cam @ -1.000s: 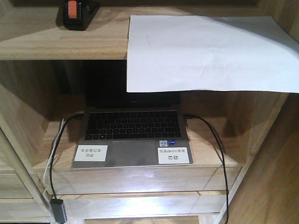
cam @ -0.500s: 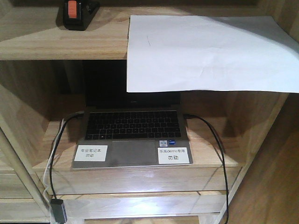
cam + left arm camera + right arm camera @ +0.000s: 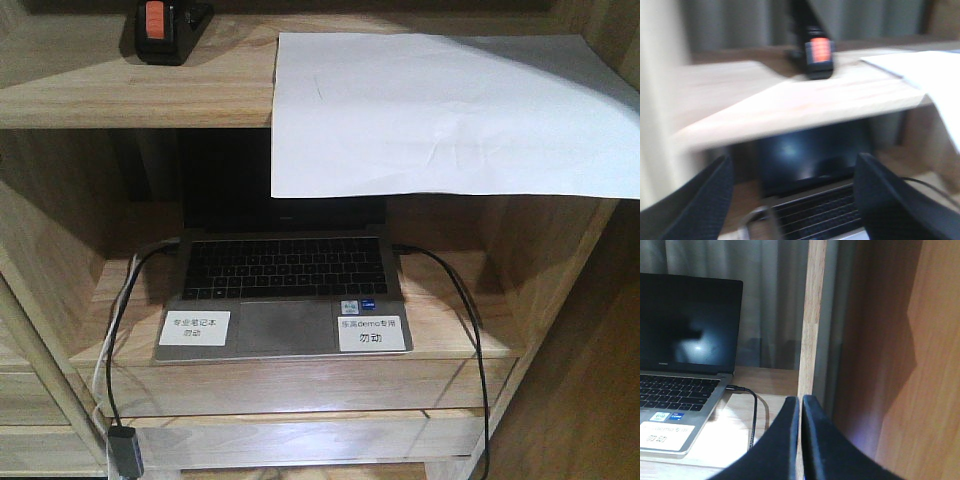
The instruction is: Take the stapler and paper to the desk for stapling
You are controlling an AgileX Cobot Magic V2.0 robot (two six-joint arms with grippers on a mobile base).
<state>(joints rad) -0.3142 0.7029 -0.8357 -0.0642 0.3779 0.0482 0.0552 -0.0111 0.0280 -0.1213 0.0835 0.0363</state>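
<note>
Left hand (image 3: 793,160): black fingers (image 3: 700,200) spread wide, nothing between them. It hangs in front of the light-wood shelf unit (image 3: 560,330), short of the upper shelf board (image 3: 130,90). The wrist view is motion-blurred.

Small black stapler with an orange-red patch (image 3: 165,28): sits on that board, left rear, orange end facing the hand. It's ahead of the left hand and clear of the fingers.

Right hand (image 3: 801,407): fingers pressed together, gripping nothing. It's low in front of a vertical light-wood post (image 3: 810,315) of the unit, well apart from both task items.

Plain white rectangular sheet of paper (image 3: 440,110): lies on the same board, right of the stapler and apart from it. Its front part overhangs the board edge and droops over the top of the compartment below.

Lower compartment: open silver-grey laptop with black keyboard (image 3: 285,290), screen dark. Two white printed labels (image 3: 194,328) sit on the palm rest. Black cables (image 3: 460,310) are plugged in on both sides and run down over the shelf front. A grey adapter (image 3: 125,450) hangs at lower left.
</note>
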